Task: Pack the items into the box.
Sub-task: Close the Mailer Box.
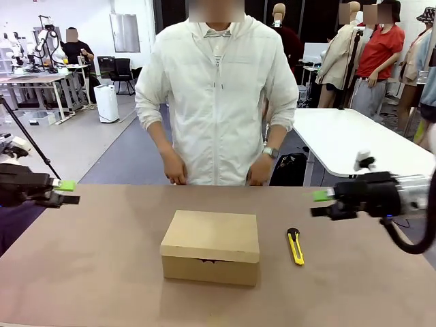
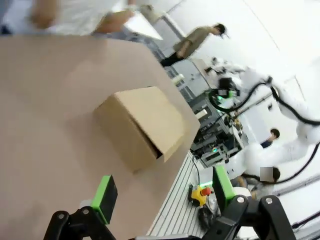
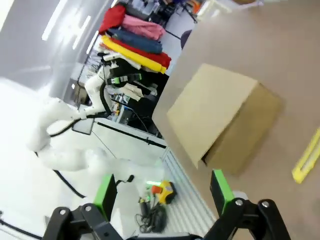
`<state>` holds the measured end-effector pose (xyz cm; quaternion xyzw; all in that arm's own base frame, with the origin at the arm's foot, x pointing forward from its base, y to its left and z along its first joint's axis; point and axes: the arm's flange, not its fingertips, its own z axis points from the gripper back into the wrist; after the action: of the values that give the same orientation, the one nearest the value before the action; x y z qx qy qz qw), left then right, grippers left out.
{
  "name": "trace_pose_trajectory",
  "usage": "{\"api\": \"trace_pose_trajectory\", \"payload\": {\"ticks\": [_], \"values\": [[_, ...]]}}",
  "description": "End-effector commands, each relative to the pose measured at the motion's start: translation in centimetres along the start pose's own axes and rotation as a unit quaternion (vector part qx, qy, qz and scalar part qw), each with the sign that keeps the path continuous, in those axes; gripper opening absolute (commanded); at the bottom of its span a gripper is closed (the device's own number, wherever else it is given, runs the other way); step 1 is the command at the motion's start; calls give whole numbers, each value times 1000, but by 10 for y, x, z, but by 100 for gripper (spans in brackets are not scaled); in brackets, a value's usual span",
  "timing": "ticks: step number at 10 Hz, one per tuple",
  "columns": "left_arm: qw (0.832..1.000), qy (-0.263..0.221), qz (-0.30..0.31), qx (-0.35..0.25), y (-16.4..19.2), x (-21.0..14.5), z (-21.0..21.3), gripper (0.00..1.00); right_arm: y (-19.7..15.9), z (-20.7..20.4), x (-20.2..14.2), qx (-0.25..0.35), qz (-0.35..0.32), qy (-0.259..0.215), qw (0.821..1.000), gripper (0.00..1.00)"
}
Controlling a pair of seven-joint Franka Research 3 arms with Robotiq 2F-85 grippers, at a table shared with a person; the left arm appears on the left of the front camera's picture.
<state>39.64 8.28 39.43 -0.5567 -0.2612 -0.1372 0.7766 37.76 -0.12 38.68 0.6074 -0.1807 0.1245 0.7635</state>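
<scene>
Currently the plain brown cardboard box [image 1: 210, 246] sat closed on the bench [image 1: 88, 272], both claws, left claw [image 1: 65, 193] and right claw [image 1: 320, 203], apart and empty. Lid needed opening first, probably lifting at the front tuck tab while bracing the carton.

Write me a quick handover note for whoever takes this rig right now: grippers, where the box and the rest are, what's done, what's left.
Left gripper: open, empty, raised at the table's left side.
Right gripper: open, empty, raised at the right side.
Box: mid-table, lid closed, tuck tab in front.
Utility knife: flat on the table just right of the box, apart from it.
Person: standing at the far edge, hands low by the table edge.
Done: the box is shut; whether anything is inside cannot be told.
Left: check with the person whether the items are packed.
</scene>
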Motion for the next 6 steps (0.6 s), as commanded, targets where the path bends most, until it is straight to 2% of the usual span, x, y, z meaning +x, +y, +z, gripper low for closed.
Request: {"api": "trace_pose_trajectory", "payload": {"ticks": [1,2,3,4,5,6], "values": [[993,-4,120,18,-2,-6,36,100,15,47,-35,-12,-52,-39,998,100],[987,-14,152,49,9,-12,50,100,4,67,-43,-13,-75,-54,996,100],[986,10,158,55,19,-17,59,100,-9,79,-50,-22,-102,-48,993,100],[984,-7,162,77,31,-16,60,100,-22,79,-44,-25,-88,-99,991,100],[988,-7,144,56,18,-21,57,100,-11,86,-21,-25,-72,-51,996,100],[988,-7,144,56,18,-21,57,100,-11,86,-21,-25,-72,-51,996,100]]}}
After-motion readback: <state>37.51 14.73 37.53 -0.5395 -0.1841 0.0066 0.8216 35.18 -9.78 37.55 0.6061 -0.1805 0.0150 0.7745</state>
